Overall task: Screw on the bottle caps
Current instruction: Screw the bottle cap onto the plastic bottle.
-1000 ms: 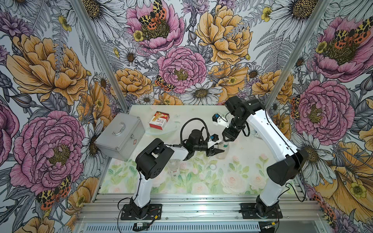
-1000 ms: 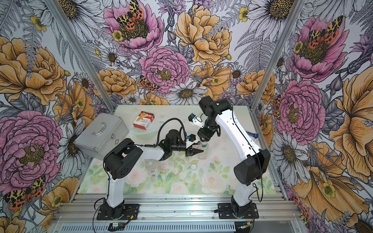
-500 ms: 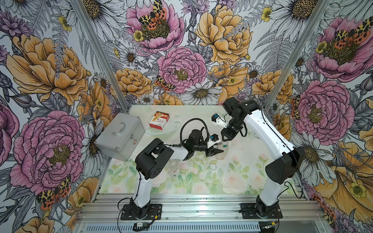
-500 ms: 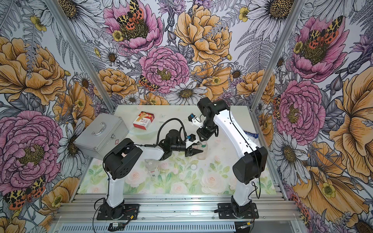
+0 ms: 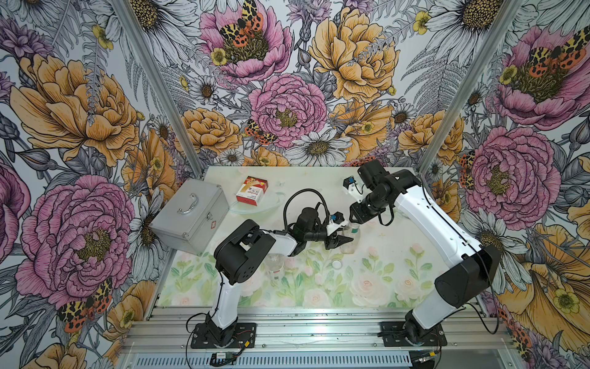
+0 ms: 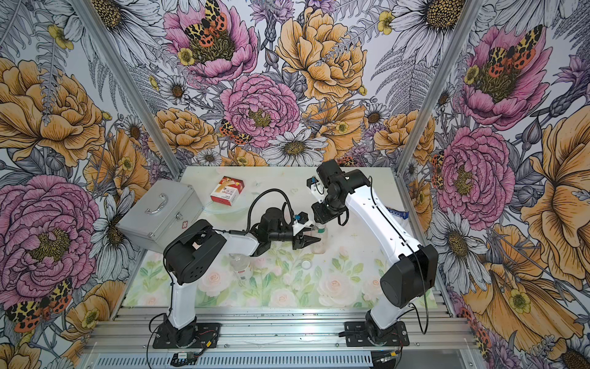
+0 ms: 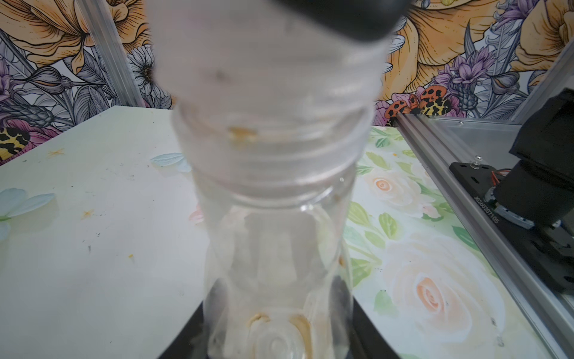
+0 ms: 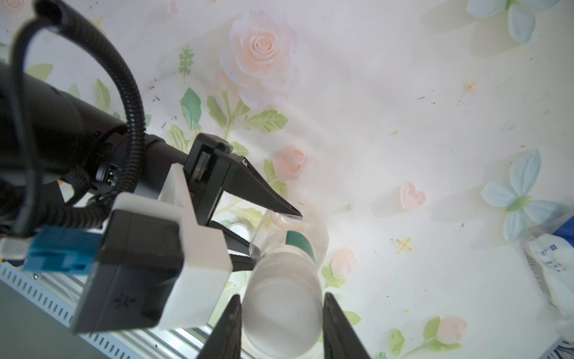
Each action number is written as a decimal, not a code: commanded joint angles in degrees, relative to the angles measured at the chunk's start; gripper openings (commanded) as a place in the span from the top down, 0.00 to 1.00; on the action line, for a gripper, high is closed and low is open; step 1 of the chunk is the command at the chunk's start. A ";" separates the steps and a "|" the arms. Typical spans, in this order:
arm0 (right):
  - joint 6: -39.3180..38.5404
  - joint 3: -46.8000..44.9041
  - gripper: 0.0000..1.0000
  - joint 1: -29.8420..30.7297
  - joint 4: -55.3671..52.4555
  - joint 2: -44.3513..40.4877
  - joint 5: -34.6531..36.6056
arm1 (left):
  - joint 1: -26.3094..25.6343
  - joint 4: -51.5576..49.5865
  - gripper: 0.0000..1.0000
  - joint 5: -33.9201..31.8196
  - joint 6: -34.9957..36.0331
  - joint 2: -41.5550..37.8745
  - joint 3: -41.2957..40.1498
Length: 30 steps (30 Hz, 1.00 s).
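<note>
My left gripper (image 5: 344, 240) is clamped on the body of the green-labelled bottle (image 8: 298, 242), which stands upright near the middle of the table (image 5: 383, 255). Through the clear wall I see only some yellowish smears. My right gripper (image 8: 281, 326) comes from above and pinches the white cap (image 8: 281, 307), seated on that bottle's neck. A loose cap (image 5: 336, 264) lies at 7 o'clock from it. The red-labelled bottle (image 5: 275, 268) sits at 8 o'clock, half hidden under my left arm. The silver case (image 5: 191, 217), at 9 o'clock, is closed, so I cannot tell its contents.
</note>
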 commanded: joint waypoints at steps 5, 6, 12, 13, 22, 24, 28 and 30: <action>20.35 -1.29 0.66 0.47 0.01 -2.35 0.06 | -0.27 7.50 0.59 -7.13 -1.22 -5.27 -0.09; 21.93 -1.48 0.66 0.52 -0.01 -2.42 -0.29 | -0.43 7.42 0.59 -7.99 -1.05 -5.47 -0.09; 29.89 -4.23 0.67 1.65 0.46 -3.89 2.83 | -1.48 4.23 0.59 -14.08 1.05 -7.34 0.58; 31.12 -4.46 0.66 2.10 0.66 -4.21 3.93 | -1.67 3.06 0.60 -15.07 1.59 -7.72 0.91; 36.83 -3.96 0.61 3.37 3.05 -7.47 6.05 | -2.30 1.71 0.60 -16.18 2.25 -8.33 0.73; 36.83 -2.52 0.61 3.16 2.98 -8.67 6.05 | -2.24 1.57 0.59 -15.98 2.30 -8.19 0.49; 36.83 -1.14 0.61 1.58 3.08 -11.95 6.05 | -1.65 -0.25 0.59 -15.09 2.89 -8.52 0.26; 36.83 -0.95 0.61 1.13 3.05 -12.86 6.05 | -1.39 -1.71 0.59 -14.73 3.67 -8.95 0.01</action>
